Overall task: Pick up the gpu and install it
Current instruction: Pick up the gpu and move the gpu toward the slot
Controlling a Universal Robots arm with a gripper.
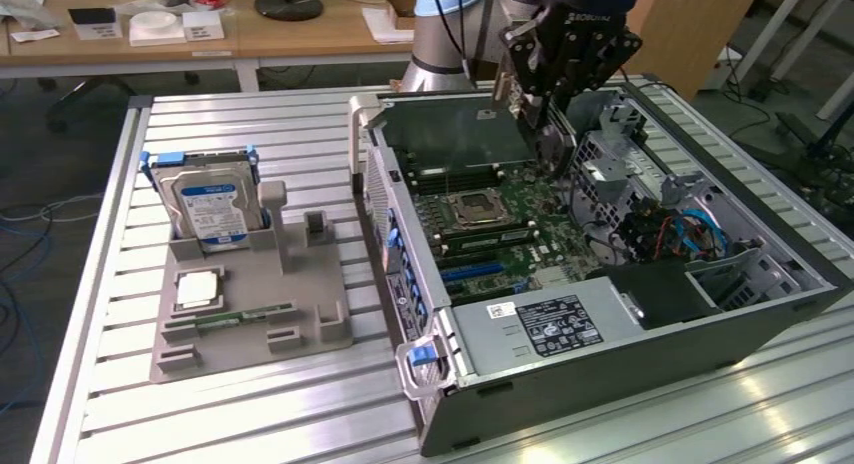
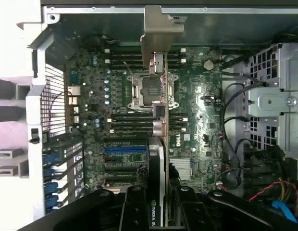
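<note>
Gpu [image 2: 159,159] clamped edge-on in gripper [image 2: 161,211] above motherboard [image 2: 115,115], drive cage [image 2: 274,96] close beside.

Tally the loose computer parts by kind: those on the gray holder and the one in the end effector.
hard drive: 1
processor chip: 1
memory stick: 1
gpu: 1
Total: 4
</note>
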